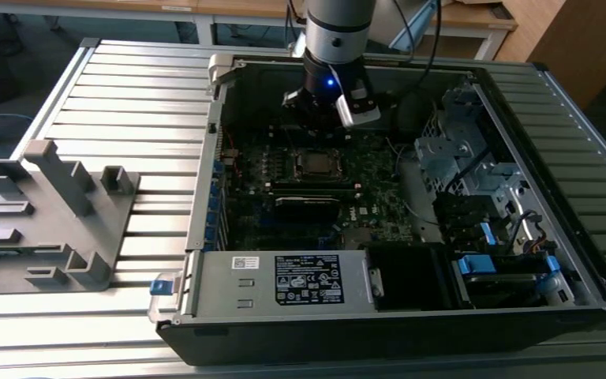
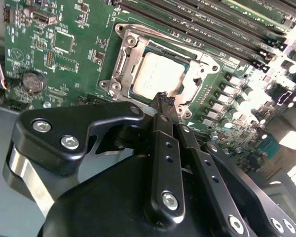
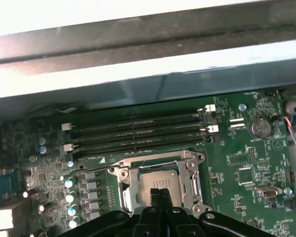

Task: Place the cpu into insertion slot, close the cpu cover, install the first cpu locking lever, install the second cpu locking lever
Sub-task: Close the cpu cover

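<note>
The cpu (image 2: pixel 158 74) shows its dull silver top inside the insertion slot (image 3: pixel 195 170) on the green motherboard. The cpu cover (image 2: pixel 121 63), a thin metal frame, lies flat around it, and the chip shows through its cut-out. In both wrist views my gripper (image 2: pixel 164 98) hovers just above the near edge of the socket. Its black fingers (image 2: pixel 166 148) are pressed together at the tips and hold nothing. In the exterior view the gripper (image 1: pixel 324 118) hangs inside the open computer case, just behind the socket (image 1: pixel 317 163). I cannot tell how the locking levers stand.
Several memory slots (image 3: pixel 138 131) run beside the socket, with the case wall (image 3: pixel 138 84) behind them. A labelled grey power-supply box (image 1: pixel 282 278) fills the front of the case. Metal drive cages (image 1: pixel 456 146) are on the exterior view's right. A grey fixture (image 1: pixel 50 213) lies on the table outside.
</note>
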Controlling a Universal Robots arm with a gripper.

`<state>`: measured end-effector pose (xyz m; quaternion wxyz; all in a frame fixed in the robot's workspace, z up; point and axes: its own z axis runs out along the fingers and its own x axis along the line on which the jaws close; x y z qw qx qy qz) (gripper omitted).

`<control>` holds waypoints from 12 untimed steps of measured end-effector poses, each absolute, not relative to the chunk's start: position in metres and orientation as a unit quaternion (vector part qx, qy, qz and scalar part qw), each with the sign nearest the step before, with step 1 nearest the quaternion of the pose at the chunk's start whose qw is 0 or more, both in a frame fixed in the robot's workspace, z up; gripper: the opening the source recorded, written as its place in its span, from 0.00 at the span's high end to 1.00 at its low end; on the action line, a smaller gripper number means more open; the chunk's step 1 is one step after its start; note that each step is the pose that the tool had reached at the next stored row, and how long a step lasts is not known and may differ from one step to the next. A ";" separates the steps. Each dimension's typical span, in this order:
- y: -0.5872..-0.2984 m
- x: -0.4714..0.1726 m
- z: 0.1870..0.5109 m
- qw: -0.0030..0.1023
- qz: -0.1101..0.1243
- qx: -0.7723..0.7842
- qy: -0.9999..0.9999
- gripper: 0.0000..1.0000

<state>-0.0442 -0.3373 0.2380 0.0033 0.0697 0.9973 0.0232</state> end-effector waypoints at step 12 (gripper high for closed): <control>-0.337 -0.044 0.238 0.002 0.023 0.018 1.000 0.90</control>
